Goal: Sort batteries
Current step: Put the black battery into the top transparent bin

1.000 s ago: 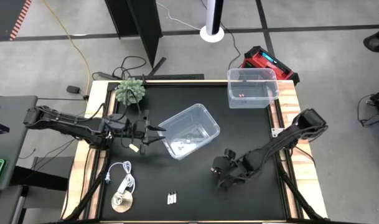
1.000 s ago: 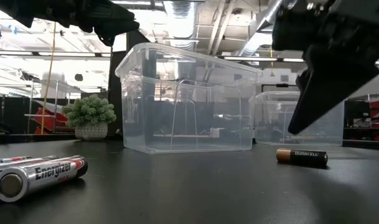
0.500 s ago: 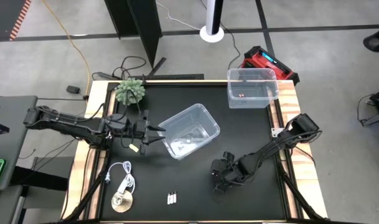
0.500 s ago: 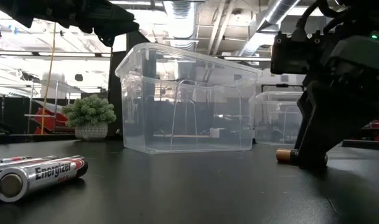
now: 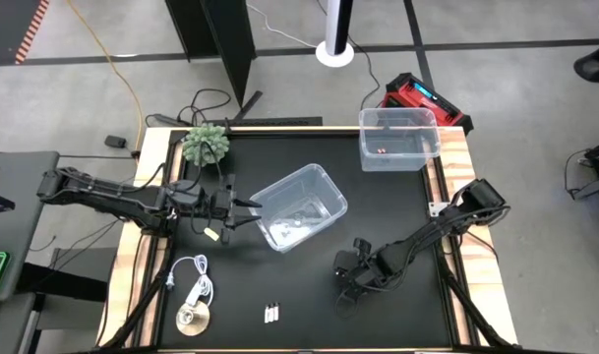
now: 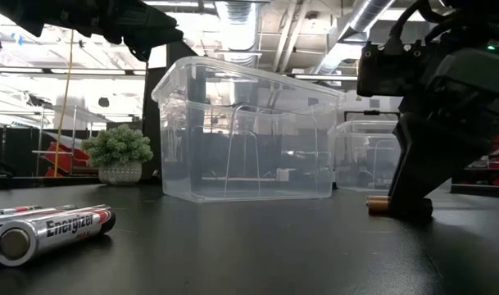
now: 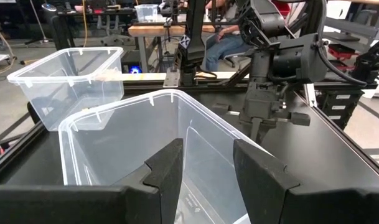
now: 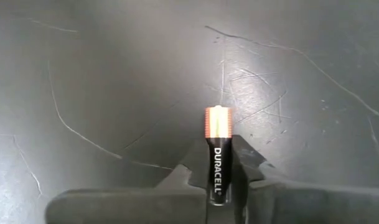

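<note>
Black surface (image 5: 309, 167) carries two clear bins. Right end effector (image 5: 346, 293) is down at its front middle, fingers closed around a Duracell battery (image 8: 216, 147) lying flat — seemingly gripped, copper tip poking out. Left end effector (image 5: 248, 207) hovers spread apart at the near bin (image 5: 299, 206). Silver batteries (image 6: 48, 231) lie side by side.

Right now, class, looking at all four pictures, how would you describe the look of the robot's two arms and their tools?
Both arms are dark, almost black, built of jointed segments with thin black cables along them. The left tool has a small pale tag hanging beside it; its two matte black fingers are flat, angular wedges. The right tool is a blocky black head with stubby dark fingers.
</note>
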Available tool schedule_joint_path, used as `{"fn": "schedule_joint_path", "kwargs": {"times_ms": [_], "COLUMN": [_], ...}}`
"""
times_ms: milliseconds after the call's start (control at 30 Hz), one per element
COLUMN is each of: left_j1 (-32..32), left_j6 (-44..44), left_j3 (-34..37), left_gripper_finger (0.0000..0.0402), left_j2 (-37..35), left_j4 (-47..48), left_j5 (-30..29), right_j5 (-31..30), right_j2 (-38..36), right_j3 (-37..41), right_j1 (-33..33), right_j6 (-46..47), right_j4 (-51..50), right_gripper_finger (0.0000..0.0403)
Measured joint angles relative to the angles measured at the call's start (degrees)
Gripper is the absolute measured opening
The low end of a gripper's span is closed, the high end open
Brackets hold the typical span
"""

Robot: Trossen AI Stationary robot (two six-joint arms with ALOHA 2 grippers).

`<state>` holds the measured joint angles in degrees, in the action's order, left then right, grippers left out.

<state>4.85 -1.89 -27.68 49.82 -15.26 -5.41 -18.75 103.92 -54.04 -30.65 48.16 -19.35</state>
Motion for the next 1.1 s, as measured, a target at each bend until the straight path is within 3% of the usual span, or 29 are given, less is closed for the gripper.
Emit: {"fn": "schedule_joint_path", "kwargs": {"times_ms": [667, 1100], "left_j1": [-0.01, -0.01], "left_j6": [0.00, 0.04], "left_j3": [0.02, 0.02], "left_gripper_finger": [0.0137, 0.0137], "left_j2": [0.00, 0.00], "left_j4": [-0.08, -0.08], "left_j5": [-0.02, -0.02], "right_j5": [-0.80, -2.67], "right_j2": [-1.51, -8.37], "right_j3": [0.19, 0.32], "right_j1": [-0.12, -0.07], "right_j6": [-2.10, -12.25], "right_j4": [0.63, 2.78], "right_gripper_finger": [0.0022, 0.0022]}}
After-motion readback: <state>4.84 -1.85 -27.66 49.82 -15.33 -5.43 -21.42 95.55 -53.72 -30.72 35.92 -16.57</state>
